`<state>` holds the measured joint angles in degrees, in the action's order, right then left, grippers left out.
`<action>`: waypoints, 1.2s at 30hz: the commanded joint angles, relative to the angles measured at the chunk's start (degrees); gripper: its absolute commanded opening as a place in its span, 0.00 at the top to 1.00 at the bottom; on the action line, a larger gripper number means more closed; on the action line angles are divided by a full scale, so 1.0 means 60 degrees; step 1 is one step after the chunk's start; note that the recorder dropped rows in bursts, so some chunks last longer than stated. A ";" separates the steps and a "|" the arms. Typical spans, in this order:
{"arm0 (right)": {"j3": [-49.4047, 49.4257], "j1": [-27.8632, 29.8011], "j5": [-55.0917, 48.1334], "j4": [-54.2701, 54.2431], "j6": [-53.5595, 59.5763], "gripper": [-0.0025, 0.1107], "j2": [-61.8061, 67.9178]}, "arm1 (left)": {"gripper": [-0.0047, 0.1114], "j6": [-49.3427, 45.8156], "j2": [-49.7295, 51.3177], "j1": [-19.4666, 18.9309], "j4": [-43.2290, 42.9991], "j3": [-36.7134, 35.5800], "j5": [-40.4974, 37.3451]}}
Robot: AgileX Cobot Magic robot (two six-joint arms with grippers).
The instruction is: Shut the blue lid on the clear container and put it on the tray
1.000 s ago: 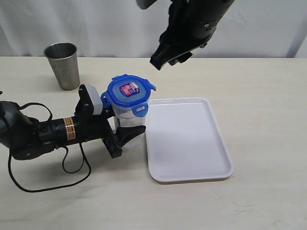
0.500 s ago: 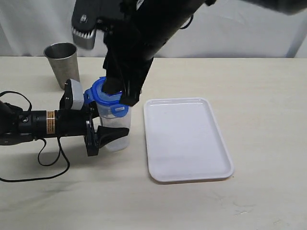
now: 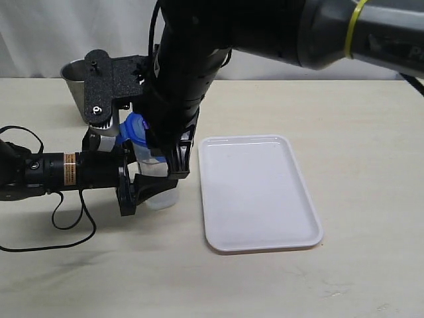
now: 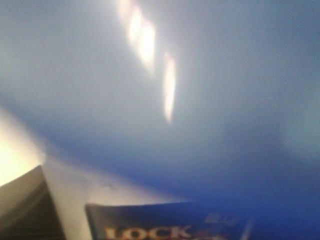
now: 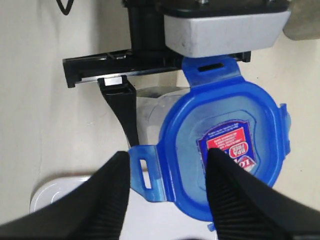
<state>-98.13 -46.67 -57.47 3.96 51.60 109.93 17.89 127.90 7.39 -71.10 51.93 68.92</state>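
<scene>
The clear container (image 3: pixel 163 196) stands upright just left of the tray (image 3: pixel 258 192), with my left gripper (image 3: pixel 147 185) shut on its lower body from the left. In the left wrist view the container (image 4: pixel 200 125) fills the frame as a blue blur with its label. The blue lid (image 3: pixel 134 127) sits on top, mostly hidden by the right arm. From above, the lid (image 5: pixel 225 125) shows its red-blue sticker and its flaps sticking outward. My right gripper (image 5: pixel 167 155) is open over it, one finger over the sticker, the other beside a flap.
A steel cup (image 3: pixel 74 74) stands behind the left arm, partly hidden by the right arm's wrist. The left arm's cable loops on the table at the front left. The tray's corner (image 5: pixel 42 197) lies close beside the container.
The right arm has come down from the back onto the lid. The left gripper carried the container a little leftward a second ago and has held still since.
</scene>
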 commanded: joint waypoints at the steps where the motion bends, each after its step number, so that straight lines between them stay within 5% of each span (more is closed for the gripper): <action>1: -0.0042 -0.0012 -0.0153 0.0418 0.0037 0.57 0.0205 | 0.96 0.0063 -0.0042 0.0006 -0.0039 0.0086 0.0174; 15: 0.0308 -0.0012 0.0129 0.0779 -0.0005 0.62 0.0713 | 0.96 0.0092 -0.0042 0.0006 0.0022 0.0086 0.0174; 36: 0.2525 -0.0012 0.2787 0.1723 -0.1026 0.67 0.0784 | 0.96 0.0585 -0.0042 0.0006 -0.0196 0.0148 0.0174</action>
<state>-85.60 -47.02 -37.61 15.14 47.93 110.43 21.10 127.90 6.74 -69.40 52.95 67.18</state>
